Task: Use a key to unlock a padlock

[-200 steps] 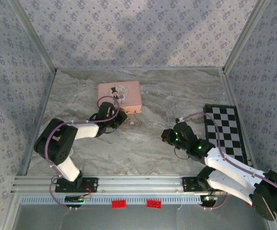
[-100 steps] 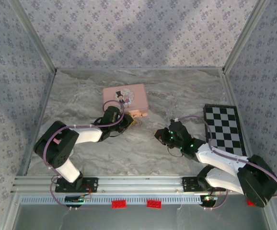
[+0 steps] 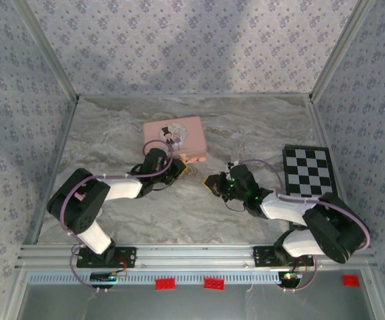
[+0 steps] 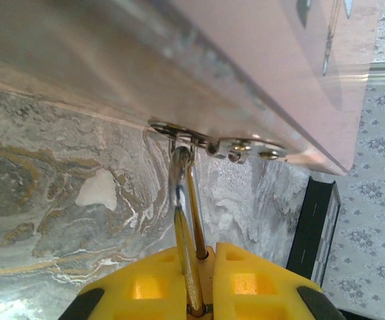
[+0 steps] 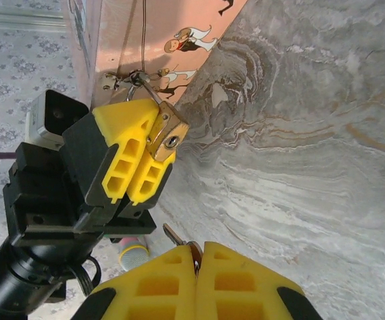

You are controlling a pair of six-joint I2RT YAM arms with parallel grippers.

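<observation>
The table (image 3: 259, 127) is a flat slab with a grey and tan marble pattern, veined in swirls and slightly glossy. Three walls (image 3: 192, 47) enclose it, papered in pale lilac-grey with a small repeated floral print, and bare metal posts stand at the corners. A ribbed aluminium rail (image 3: 192, 255) runs along the lower edge of the top view, with three small red blocks (image 3: 165, 284) below it.

A pink tin (image 3: 174, 137), rectangular with rounded corners and a cartoon couple on its lid, lies in the upper centre of the table. A matte black-and-white checkerboard (image 3: 312, 179) lies flat at the right.

Just below the tin's lower right corner, the left gripper (image 3: 179, 170) is clamped on the padlock (image 5: 166, 137), a small brass-gold block pinched between its yellow, waffle-moulded plastic fingers. In the left wrist view the thin, shiny steel shackle (image 4: 182, 193) rises from between those fingers and passes through the metal hasp (image 4: 209, 143) on the tin's edge.

The right gripper (image 3: 210, 183) sits near the centre of the table, a short gap to the right of the padlock. Its yellow fingers are pressed together on the key (image 5: 174, 235), whose small metal blade pokes out at the lower centre of the right wrist view, pointing toward the padlock's keyhole face but apart from it.
</observation>
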